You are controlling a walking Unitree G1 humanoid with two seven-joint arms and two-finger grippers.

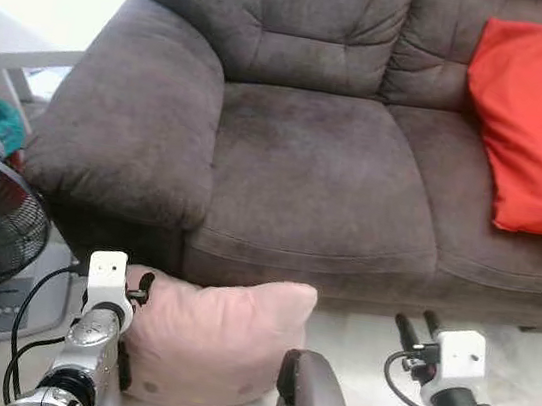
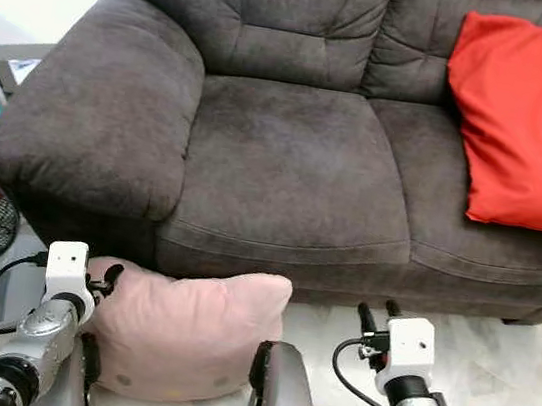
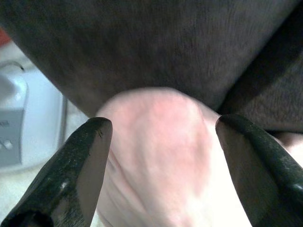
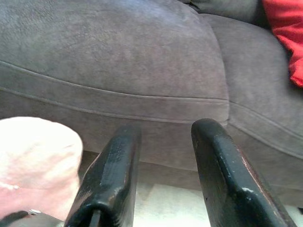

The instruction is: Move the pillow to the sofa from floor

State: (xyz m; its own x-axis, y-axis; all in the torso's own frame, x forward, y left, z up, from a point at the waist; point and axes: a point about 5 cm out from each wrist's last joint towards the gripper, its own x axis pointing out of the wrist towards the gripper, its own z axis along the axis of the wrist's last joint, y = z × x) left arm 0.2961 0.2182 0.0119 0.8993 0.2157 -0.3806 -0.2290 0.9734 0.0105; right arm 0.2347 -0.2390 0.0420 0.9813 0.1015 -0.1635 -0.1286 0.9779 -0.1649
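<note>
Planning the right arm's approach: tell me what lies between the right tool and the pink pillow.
Between the right tool and the pink pillow the left eye view shows bare pale floor, with a grey robot part rising lower in that gap.

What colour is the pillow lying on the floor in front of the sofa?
Pale pink. The pillow shows best in the left eye view.

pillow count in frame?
2. The pink pillow lies on the floor against the sofa front, with the left gripper open around its corner. The red pillow leans on the sofa's right seat. Others may lie outside the frame.
</note>
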